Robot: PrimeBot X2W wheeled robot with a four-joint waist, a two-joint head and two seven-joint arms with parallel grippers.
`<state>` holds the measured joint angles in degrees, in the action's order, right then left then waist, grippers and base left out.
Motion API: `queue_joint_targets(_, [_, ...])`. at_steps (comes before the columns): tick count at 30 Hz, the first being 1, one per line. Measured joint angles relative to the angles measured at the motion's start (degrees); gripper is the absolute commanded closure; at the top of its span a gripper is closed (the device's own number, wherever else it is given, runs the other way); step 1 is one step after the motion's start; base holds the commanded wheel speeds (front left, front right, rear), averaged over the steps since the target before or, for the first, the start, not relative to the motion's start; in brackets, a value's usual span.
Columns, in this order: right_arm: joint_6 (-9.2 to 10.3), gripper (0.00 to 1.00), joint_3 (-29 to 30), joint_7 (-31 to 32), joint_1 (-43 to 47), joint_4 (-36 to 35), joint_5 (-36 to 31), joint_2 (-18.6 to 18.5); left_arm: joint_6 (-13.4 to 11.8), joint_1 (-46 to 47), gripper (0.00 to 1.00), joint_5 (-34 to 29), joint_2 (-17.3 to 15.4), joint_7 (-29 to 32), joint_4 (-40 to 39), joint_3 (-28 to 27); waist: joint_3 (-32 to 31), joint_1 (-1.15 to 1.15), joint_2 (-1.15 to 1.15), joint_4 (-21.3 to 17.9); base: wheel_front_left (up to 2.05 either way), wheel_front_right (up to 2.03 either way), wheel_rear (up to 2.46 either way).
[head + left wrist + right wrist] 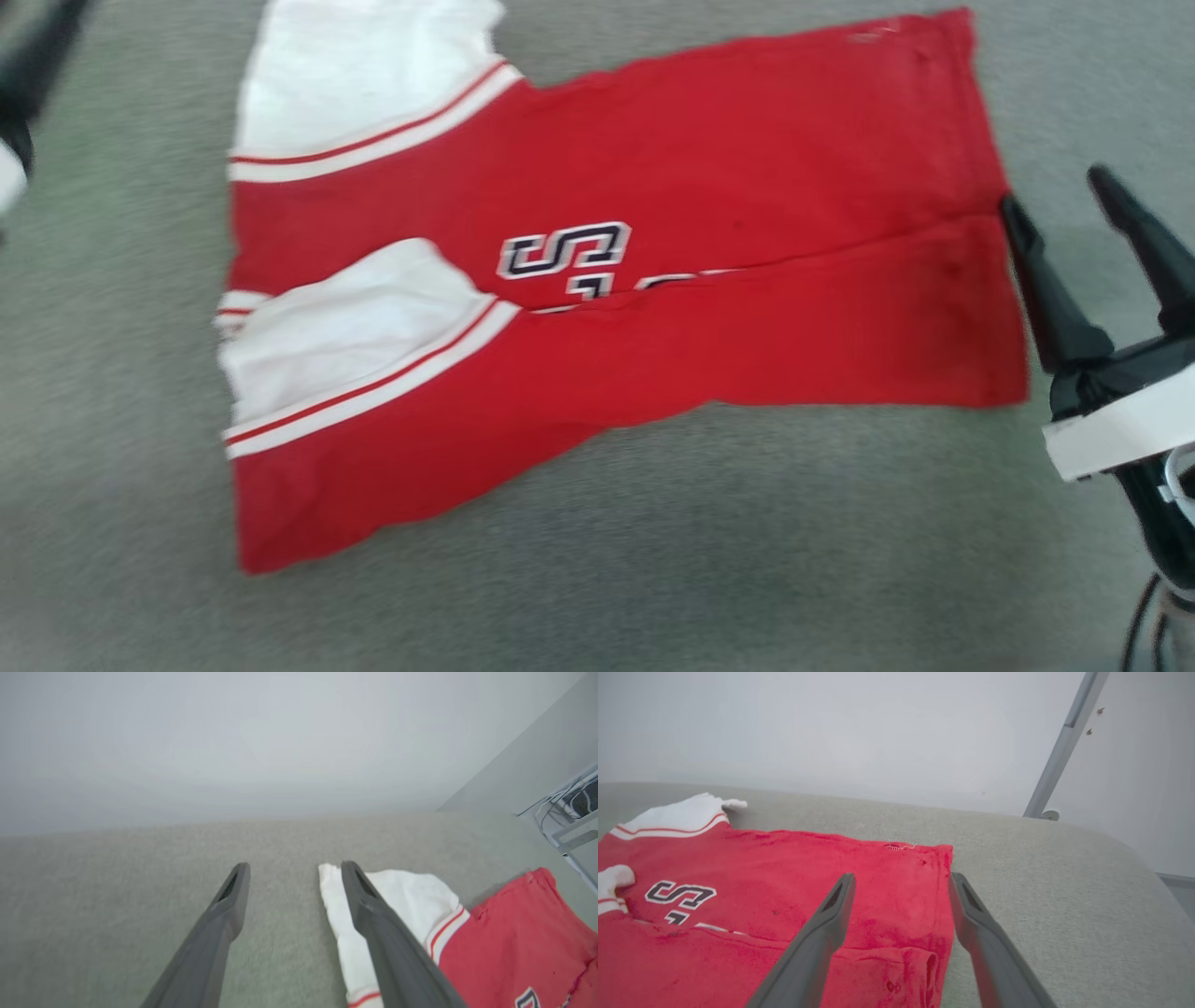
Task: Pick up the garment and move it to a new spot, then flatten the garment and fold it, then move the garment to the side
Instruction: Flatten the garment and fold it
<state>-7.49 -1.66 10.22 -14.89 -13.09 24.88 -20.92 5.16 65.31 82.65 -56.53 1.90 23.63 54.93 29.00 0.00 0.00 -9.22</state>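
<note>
The head view looks steeply down from close above the garment [653, 168] spread on a grey surface [653, 560], with the cloth running off the top edge. The left wrist view sits low, looking along the left gripper [295, 864] past the white sleeve end toward a pale wall [280, 742]. The right wrist view, equally low, looks along the right gripper [902, 875] over the red hem end. All three share the garment. The head and right wrist views also share its lettering [565, 250].

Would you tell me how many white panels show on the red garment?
2. One white panel lies at the garment's upper left corner in the head view; the other lies lower, mid-left. Folds may hide more.
</note>
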Motion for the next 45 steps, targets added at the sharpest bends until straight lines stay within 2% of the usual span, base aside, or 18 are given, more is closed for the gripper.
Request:
queue_joint_targets(3, [0.0, 0.0, 1.3, -5.8, 0.1, 0.6, -3.0, 3.8, -0.1, 3.1, 0.0, -0.5, 2.6, 0.1, 4.3, -0.6, 0.7, 0.0, 0.0, -2.7, 0.0, 0.0, 0.0])
queue_joint_targets(7, [0.0, 0.0, 0.8, -10.0, 1.4, 0.6, -4.3, 7.8, 0.4, 5.6, 0.0, -1.5, 3.7, 5.8, 8.7, 1.5, 1.4, 0.0, 0.0, -6.0, 0.0, 0.0, 0.0])
queue_joint_targets(10, [0.0, 0.0, -0.3, -10.9, 2.6, 0.7, -4.9, 9.4, 0.9, 6.9, 0.0, -1.3, 3.8, 12.7, 11.2, 3.2, 1.7, 0.0, 0.0, -8.4, 0.0, 0.0, 0.0])
queue_joint_targets(13, [0.0, 0.0, -1.5, -11.3, 3.5, 0.8, -5.2, 10.3, 1.3, 8.2, 0.0, -0.5, 3.3, 22.2, 12.5, 5.6, 1.9, 0.0, 0.0, -10.5, 0.0, 0.0, 0.0])
queue_joint_targets(17, [0.0, 0.0, -3.2, -11.3, 4.0, 0.7, -5.4, 11.2, 0.9, 11.6, 0.0, 0.4, 2.0, 33.2, 13.6, 7.0, 2.6, 0.0, 0.0, -12.8, 0.0, 0.0, 0.0])
queue_joint_targets(22, [0.0, 0.0, -4.8, -11.0, 4.6, 1.0, -5.4, 11.3, 0.9, 14.7, 0.0, 0.9, 1.7, 41.0, 12.9, 7.9, 4.0, 0.0, 0.0, -14.6, 0.0, 0.0, 0.0])
queue_joint_targets(23, [0.0, 0.0, -5.1, -10.6, 4.6, 1.2, -5.4, 11.2, 0.9, 15.0, 0.07, 1.1, 1.8, 41.5, 12.8, 7.9, 4.3, 0.0, 0.0, -14.7, 0.0, 0.0, 0.0])
queue_joint_targets(24, [0.0, 0.0, -5.5, -10.3, 4.4, 1.3, -5.4, 11.0, 0.9, 15.4, 0.38, 1.1, 1.9, 41.7, 12.7, 7.9, 4.5, 0.0, 0.0, -14.8, 0.0, 0.0, 0.0])
queue_joint_targets(25, [-0.01, 0.0, -5.7, -10.0, 4.0, 1.5, -5.4, 10.6, 0.9, 15.7, 0.61, 1.1, 2.2, 41.8, 12.6, 7.9, 4.7, 0.0, 0.0, -14.8, 0.0, 0.0, 0.0])
queue_joint_targets(26, [0.0, 0.0, -5.9, -9.7, 3.2, 1.5, -5.4, 10.0, 0.9, 15.9, 1.0, 1.0, 2.4, 42.0, 12.6, 8.0, 4.9, 0.0, 0.0, -14.7, 0.0, 0.0, 0.0])
queue_joint_targets(32, [0.0, 0.0, -9.0, -4.0, -6.1, 2.8, -5.7, 6.3, 1.0, 16.6, 1.0, -0.6, 3.5, 41.4, 12.8, 8.6, 5.4, 0.0, 0.0, -13.5, 0.0, 0.0, 0.0])
queue_joint_targets(35, [-0.01, 0.0, -9.8, 2.8, -12.3, 6.7, -1.5, 5.2, 1.4, 17.0, 1.0, -0.6, 4.3, 41.0, 12.1, 8.5, 5.8, 0.0, 0.0, -12.3, 0.0, 0.0, 0.0])
queue_joint_targets(40, [0.01, 0.0, -11.2, 16.3, -25.5, 14.0, 4.2, 1.0, 1.9, 18.2, 1.0, -1.3, 6.1, 40.0, 10.2, 8.6, 7.1, 0.0, 0.0, -9.6, 0.0, 0.0, 0.0])
queue_joint_targets(45, [0.0, 0.0, -12.4, 28.0, -36.8, 22.2, 7.2, -0.6, 2.2, 19.1, 1.0, -1.7, 7.4, 38.9, 8.4, 8.5, 8.4, 0.0, 0.0, -7.0, 0.0, 0.0, 0.0])
